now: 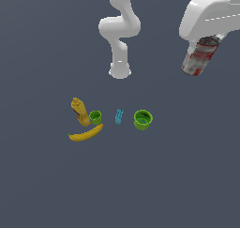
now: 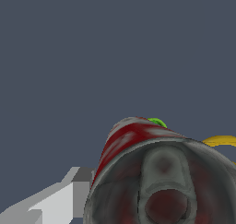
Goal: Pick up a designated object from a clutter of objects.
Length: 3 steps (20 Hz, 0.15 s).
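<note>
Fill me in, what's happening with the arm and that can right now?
The Panda's hand is shut on the red and white can, which it holds tilted, well clear of the floor, at the exterior view's upper right. The other things lie below on the grey surface: mustard bottle, banana, small green cup, light-blue piece and larger green cup.

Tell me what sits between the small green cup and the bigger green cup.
In the exterior view, a light-blue piece lies between the small green cup and the larger green cup, touching neither.
</note>
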Tool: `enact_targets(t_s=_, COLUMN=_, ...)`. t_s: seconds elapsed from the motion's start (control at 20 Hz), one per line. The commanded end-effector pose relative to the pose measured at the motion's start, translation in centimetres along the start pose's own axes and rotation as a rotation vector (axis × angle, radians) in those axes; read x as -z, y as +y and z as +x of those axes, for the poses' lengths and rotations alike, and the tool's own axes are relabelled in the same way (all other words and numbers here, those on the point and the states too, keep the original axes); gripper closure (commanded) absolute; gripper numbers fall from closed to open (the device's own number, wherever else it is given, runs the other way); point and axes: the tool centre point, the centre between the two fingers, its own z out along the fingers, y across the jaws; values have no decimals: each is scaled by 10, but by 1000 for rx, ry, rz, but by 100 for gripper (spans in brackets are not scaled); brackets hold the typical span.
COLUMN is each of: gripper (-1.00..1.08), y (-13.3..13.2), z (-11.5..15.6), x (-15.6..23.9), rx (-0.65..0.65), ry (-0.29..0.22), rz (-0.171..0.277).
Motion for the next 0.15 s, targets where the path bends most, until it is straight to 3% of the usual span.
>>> enact_targets(t_s=0.0, gripper=108, y=-2, z=2, x=5, rx=-1, ry=3, rz=0)
enact_targets(t_s=0.1, gripper=108, y=-3, z=2, x=6, rx=-1, ry=3, rz=0)
